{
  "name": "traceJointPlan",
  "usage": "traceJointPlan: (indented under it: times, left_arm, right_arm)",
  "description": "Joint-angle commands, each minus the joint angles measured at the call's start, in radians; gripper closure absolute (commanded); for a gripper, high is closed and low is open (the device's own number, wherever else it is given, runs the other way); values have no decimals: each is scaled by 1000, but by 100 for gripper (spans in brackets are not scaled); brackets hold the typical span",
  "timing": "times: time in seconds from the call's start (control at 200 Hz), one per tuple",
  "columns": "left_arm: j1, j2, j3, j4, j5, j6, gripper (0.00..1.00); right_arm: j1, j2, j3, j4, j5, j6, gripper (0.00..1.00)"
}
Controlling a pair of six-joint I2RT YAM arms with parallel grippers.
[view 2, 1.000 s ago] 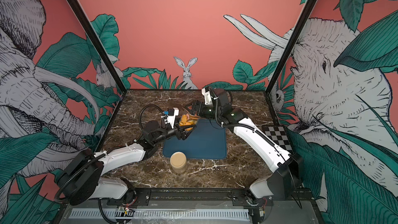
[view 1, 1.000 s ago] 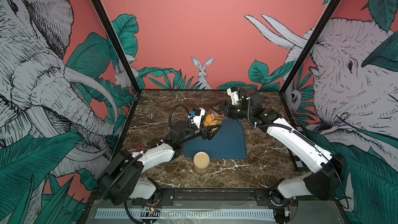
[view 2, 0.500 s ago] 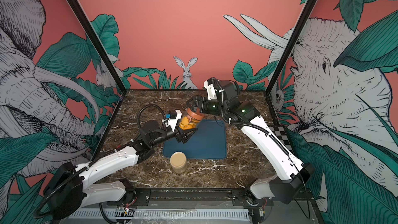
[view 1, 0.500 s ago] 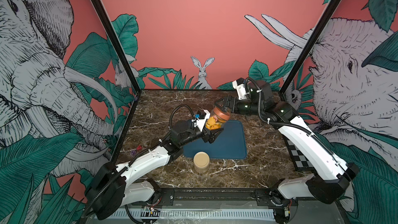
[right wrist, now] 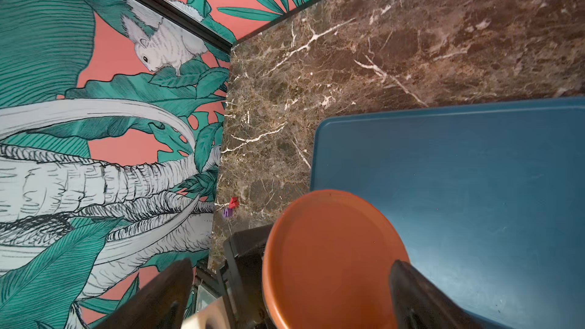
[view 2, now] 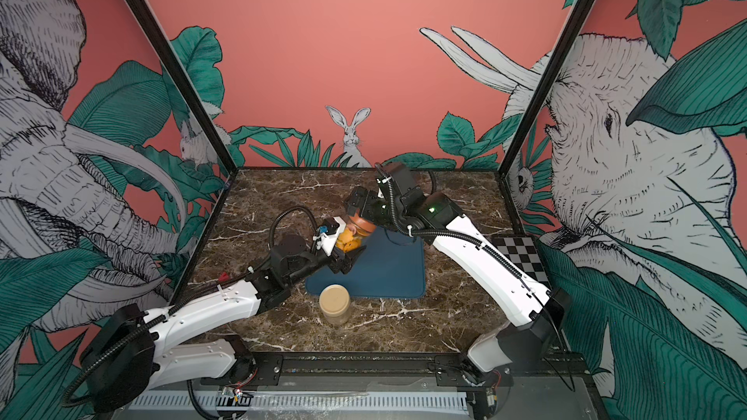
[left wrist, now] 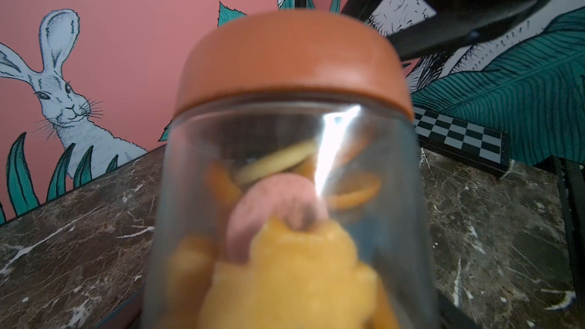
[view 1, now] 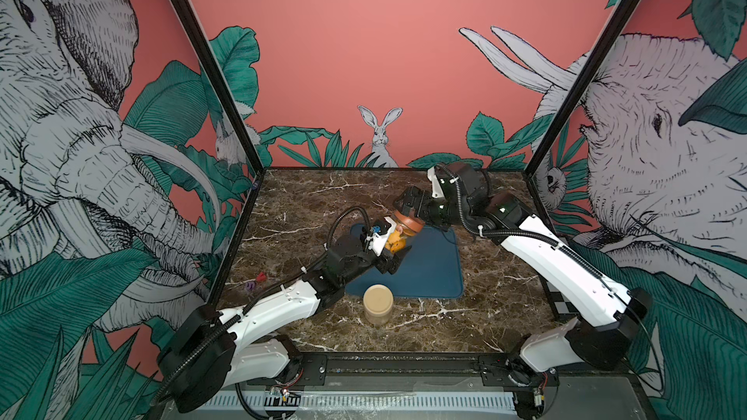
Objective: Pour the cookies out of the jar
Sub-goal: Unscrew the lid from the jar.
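1. The jar (view 1: pixel 398 241) hangs tilted above the far left corner of the blue mat (view 1: pixel 432 276). The left gripper (view 1: pixel 389 251) clamps its clear body. The cookies (left wrist: pixel 294 267) lie piled inside, mostly orange-yellow, with 1 pink.
2. The orange-brown lid (right wrist: pixel 329 264) is on, so nothing can pour yet. The right gripper (view 1: pixel 409 207) stands spread wide at the lid, 1 finger on each side, holding nothing. Whether a pad touches the rim I cannot tell.
3. The jar looks light, stiff and smooth-walled, so it may twist or slip in the grip once the lid is turned. The lid's rim is the likely place for the right jaws.
4. The cookies look brittle and loose, so they will probably tumble out and may bounce off the mat.
5. A 2nd jar (view 1: pixel 378 303) with a beige lid stands just off the mat's near edge, close to where cookies would land. The small red and purple pieces (view 1: pixel 260 276) lie close together by the left wall.
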Motion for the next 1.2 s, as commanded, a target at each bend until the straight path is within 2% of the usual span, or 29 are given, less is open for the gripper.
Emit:
traceJointPlan:
  times: [0.0, 0.27, 0.61, 1.015, 1.195]
  left_arm:
    - [-5, -60, 11, 141, -25, 36, 100]
    - [-7, -65, 5, 143, -35, 48, 100]
    - [-10, -60, 2, 151, -37, 47, 100]
    - [-11, -50, 8, 153, -35, 34, 100]
    - [-10, -43, 10, 160, -39, 25, 100]
  right_arm:
    - [7, 16, 13, 33, 51, 92, 1]
    - [12, 40, 12, -52, 124, 127, 1]
    - [11, 50, -62, 64, 61, 190, 4]
    - [11, 56, -78, 102, 49, 211, 10]
    - [11, 57, -83, 101, 53, 215, 8]
